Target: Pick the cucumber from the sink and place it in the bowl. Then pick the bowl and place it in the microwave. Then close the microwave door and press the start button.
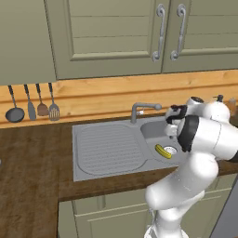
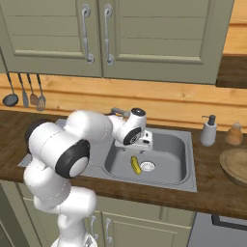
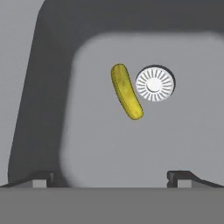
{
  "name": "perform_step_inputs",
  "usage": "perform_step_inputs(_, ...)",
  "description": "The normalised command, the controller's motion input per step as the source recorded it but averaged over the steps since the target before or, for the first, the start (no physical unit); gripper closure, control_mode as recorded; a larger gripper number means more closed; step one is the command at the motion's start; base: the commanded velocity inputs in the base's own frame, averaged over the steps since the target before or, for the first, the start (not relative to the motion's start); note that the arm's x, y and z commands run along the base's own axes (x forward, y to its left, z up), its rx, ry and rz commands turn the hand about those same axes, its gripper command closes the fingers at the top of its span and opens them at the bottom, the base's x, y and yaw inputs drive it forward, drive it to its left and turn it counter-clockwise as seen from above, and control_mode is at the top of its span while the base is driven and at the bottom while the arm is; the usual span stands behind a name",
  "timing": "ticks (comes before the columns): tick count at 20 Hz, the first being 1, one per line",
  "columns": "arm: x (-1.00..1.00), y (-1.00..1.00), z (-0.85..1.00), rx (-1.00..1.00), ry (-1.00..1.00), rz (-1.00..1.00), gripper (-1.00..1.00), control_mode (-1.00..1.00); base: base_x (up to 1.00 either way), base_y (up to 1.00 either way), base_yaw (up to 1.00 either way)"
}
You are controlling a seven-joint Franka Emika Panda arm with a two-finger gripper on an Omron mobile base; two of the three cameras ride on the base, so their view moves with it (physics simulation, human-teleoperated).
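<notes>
The cucumber (image 3: 126,91) lies flat on the floor of the sink (image 3: 87,144), just beside the round drain (image 3: 154,84) at the drain's nine o'clock. In the hand view it sits toward twelve o'clock from the gripper (image 3: 111,177), whose fingers (image 3: 181,177) stand wide apart and hold nothing. Its long axis runs from eleven to five o'clock, so the hand probably needs a slight turn before it descends. No brand, label or writing is readable.
</notes>
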Motion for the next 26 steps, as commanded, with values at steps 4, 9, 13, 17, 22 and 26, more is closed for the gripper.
perform_step_inputs(4,0.35,0.02,-0.47,0.00,0.05,0.00,-1.00,-1.00,0.00,0.00,0.00)
perform_step_inputs(9,0.34,0.00,-0.33,0.00,0.05,0.00,-1.00,-1.00,0.00,0.00,0.00)
perform_step_inputs(13,0.31,0.00,-0.25,0.00,0.03,0.01,-1.00,-1.00,0.00,0.00,0.00)
perform_step_inputs(17,0.21,0.00,-0.33,0.00,0.00,0.01,-1.00,-1.00,0.00,0.00,0.00)
perform_step_inputs(22,0.08,-0.14,-0.19,0.03,0.00,0.06,-1.00,-1.00,0.00,0.00,0.00)
perform_step_inputs(26,0.07,-0.18,-0.04,0.09,0.00,0.04,-1.00,-1.00,0.00,0.00,0.00)
